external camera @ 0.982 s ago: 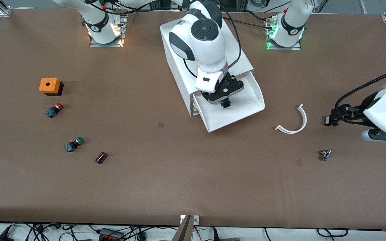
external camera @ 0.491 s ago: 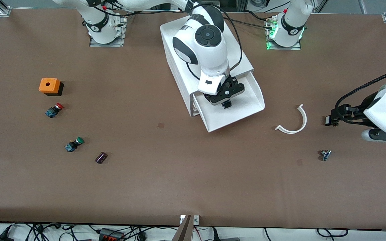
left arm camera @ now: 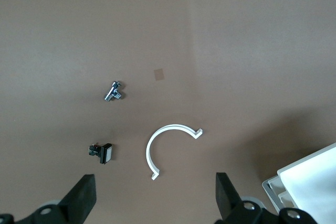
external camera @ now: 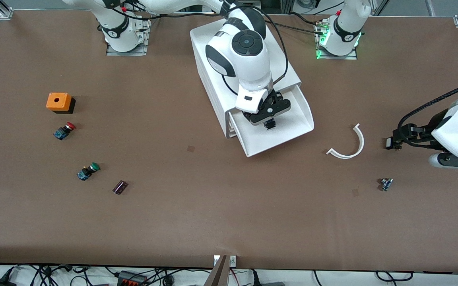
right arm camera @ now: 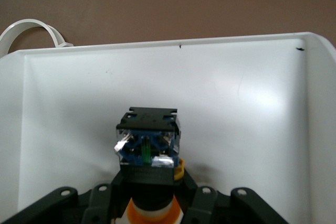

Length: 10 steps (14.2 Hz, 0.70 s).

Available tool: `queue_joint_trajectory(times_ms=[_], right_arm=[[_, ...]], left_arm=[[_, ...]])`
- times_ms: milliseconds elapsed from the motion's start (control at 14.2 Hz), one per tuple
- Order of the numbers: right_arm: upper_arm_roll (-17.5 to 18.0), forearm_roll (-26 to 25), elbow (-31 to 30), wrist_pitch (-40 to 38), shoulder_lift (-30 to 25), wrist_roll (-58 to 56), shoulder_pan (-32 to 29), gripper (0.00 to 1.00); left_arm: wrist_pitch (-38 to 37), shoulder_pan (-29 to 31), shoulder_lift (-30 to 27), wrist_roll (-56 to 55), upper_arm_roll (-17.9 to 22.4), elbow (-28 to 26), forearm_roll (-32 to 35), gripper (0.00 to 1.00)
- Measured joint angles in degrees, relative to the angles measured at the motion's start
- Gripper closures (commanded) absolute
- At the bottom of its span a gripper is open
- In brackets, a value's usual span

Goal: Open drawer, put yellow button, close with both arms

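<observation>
Push-buttons: three in all. The green-capped button (external camera: 88,171) and the red-capped button (external camera: 64,130) are lying on the tabletop (external camera: 229,222) toward the right arm's end, the green one nearer the front camera. The yellow button (right arm camera: 149,153) is sitting between the fingers of the right pincer, over the open drawer.
Small parts: a dark capacitor-like cylinder (external camera: 120,187) is lying just beside the green-capped button; a small metal fitting (external camera: 386,184) is lying toward the left arm's end, and the left wrist view is also showing a small black-and-white part (left arm camera: 101,152) near that fitting.
White curved strip: one (external camera: 348,145), lying between the drawer and the left pincer.
Orange box: one (external camera: 59,101), with a round hole on top, standing just farther from the camera than the red-capped button.
Cabinet: one white boxy cabinet (external camera: 213,85) in the middle of the tabletop.
Drawer: the top drawer (external camera: 292,131) is standing pulled out toward the camera.
Right pincer: the right pincer (external camera: 269,124) is gripping the yellow button over the drawer's tray, fingers closed on it, blue-and-black body pointing away from the wrist.
Left pincer: the left pincer (external camera: 391,143) is waiting above the tabletop at the left arm's end, fingers spread wide with nothing between them.
Arms: two.
Surface: brown tabletop with a few small darker square marks.
Room: cables are running along the edge nearest the camera.
</observation>
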Motion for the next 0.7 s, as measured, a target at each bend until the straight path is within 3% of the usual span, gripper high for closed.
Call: queue_joint_trajectory(times_ms=[421, 702], right_arm=[[-0.09, 0.00, 0.60, 0.05, -0.02, 0.23, -0.05, 0.00], [-0.32, 0.00, 4.70, -0.32, -0.38, 2.25, -0.54, 0.00]], left_arm=[[0.00, 0.00, 0.00, -0.02, 0.00, 0.01, 0.00, 0.00], [0.00, 0.00, 0.00, -0.05, 0.00, 0.02, 0.00, 0.00]])
